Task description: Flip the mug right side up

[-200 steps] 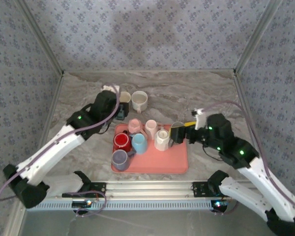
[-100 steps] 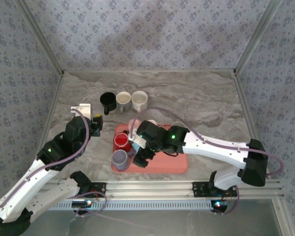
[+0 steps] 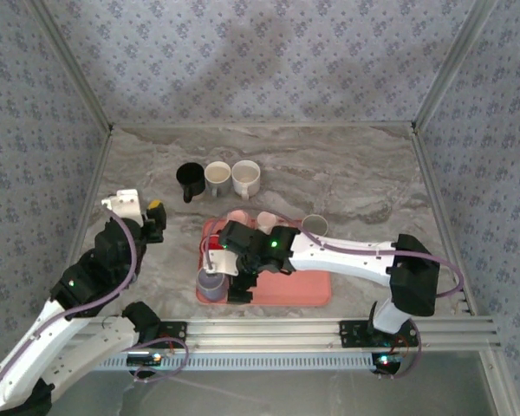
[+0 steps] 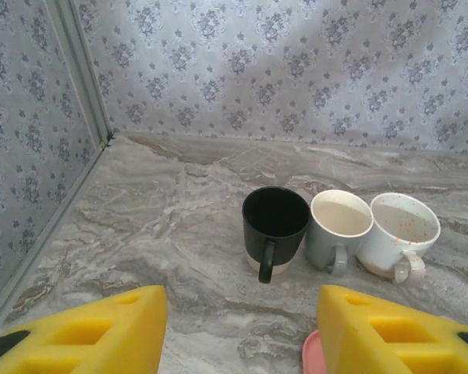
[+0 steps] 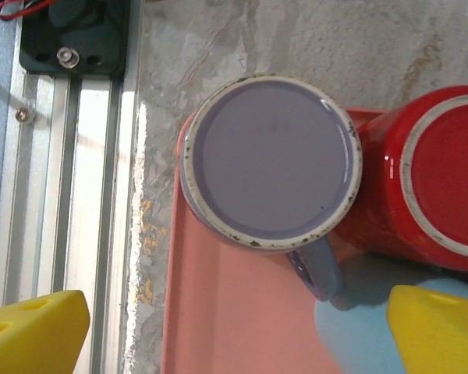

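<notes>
Lavender mug point(image 5: 269, 160) is seen upside down at the near-left corner of the tray point(image 5: 218, 327), beneath the right gripper point(image 5: 235, 331), which is spread wide and empty; the left gripper point(image 4: 242, 335) is likewise spread, empty.

Top cam: even diffuse light, medium bright, slightly soft overall. Broad dim patch on the back wall point(image 3: 251, 48) at 12 o'clock. Shadows on the marble table point(image 3: 364, 173) are faint.

Left wrist: mid-field crisp. The black mug point(image 4: 274, 226) has only a faint shadow at its base. Left fingertips point(image 4: 86, 331) at 7 and 5 are blurred.

Right wrist: lavender mug point(image 5: 269, 160) sharp. Small specular glints on the red mug point(image 5: 441, 183) glaze. White glare streak beside the aluminium rail point(image 5: 70, 179) at 9. Right fingertips point(image 5: 39, 327) out of focus.
</notes>
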